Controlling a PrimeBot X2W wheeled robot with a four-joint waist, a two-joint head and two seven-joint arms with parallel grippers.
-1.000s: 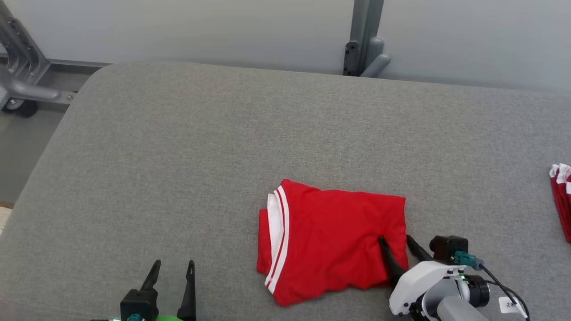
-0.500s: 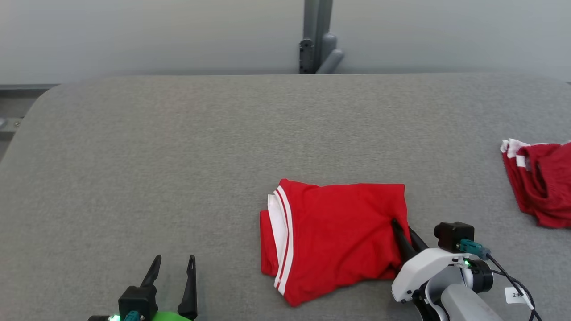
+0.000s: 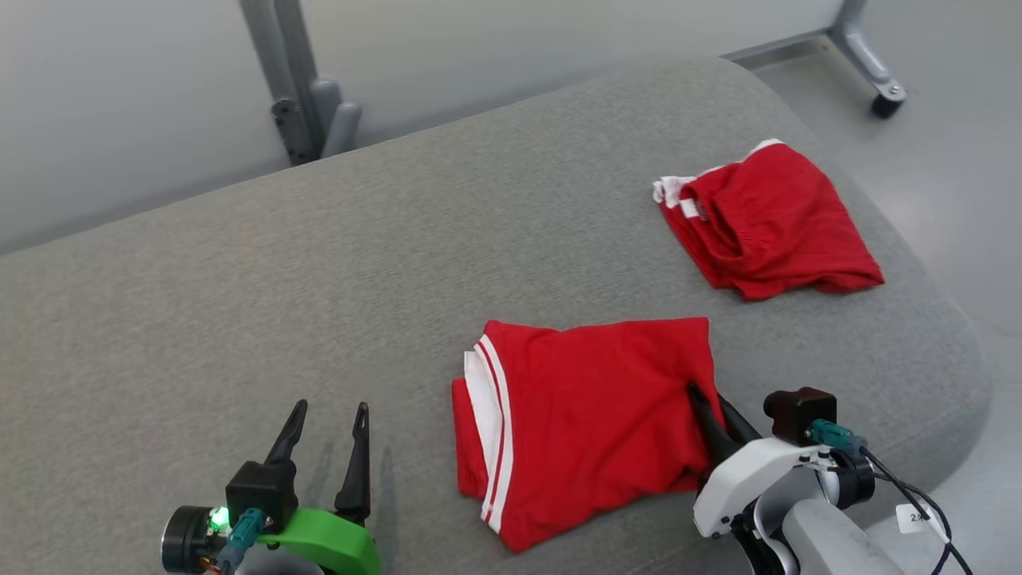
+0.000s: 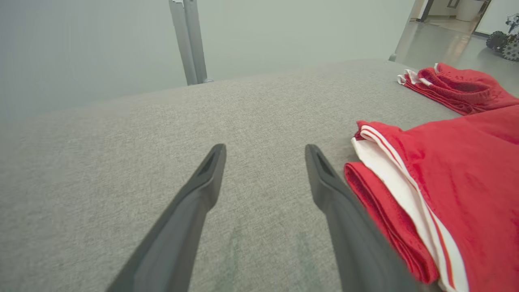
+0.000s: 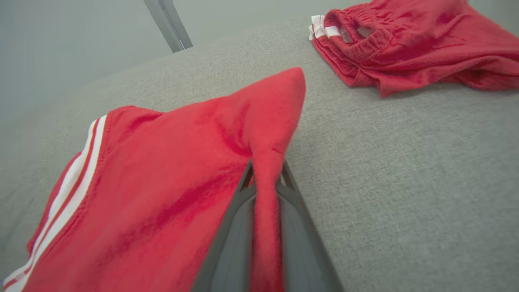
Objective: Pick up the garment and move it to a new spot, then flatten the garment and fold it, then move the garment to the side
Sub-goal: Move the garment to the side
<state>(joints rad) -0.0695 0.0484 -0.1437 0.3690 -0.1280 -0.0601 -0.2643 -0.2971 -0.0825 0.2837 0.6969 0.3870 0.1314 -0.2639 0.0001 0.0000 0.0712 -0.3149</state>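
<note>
The garment (image 3: 587, 415) is a folded pair of red shorts with white stripes along its left edge, lying on the grey cushioned table (image 3: 239, 303). My right gripper (image 3: 709, 403) is shut on the garment's right edge; in the right wrist view a ridge of red cloth (image 5: 265, 178) is pinched between the two fingers of the right gripper (image 5: 265, 172). My left gripper (image 3: 329, 419) stands open over bare grey surface to the left of the garment. In the left wrist view the garment (image 4: 454, 182) lies just right of the open left gripper (image 4: 264, 152), apart from it.
A second pair of red shorts (image 3: 766, 220) lies bunched near the table's far right corner, also seen as red shorts (image 5: 405, 40) and red shorts (image 4: 458, 87). A grey metal post (image 3: 299, 80) stands behind the table. The table's right edge (image 3: 950, 335) drops to the floor.
My right gripper has shut on the garment's right edge. The head camera has turned right, bringing the second pair of shorts and the table's right end into view. The left gripper stays open.
</note>
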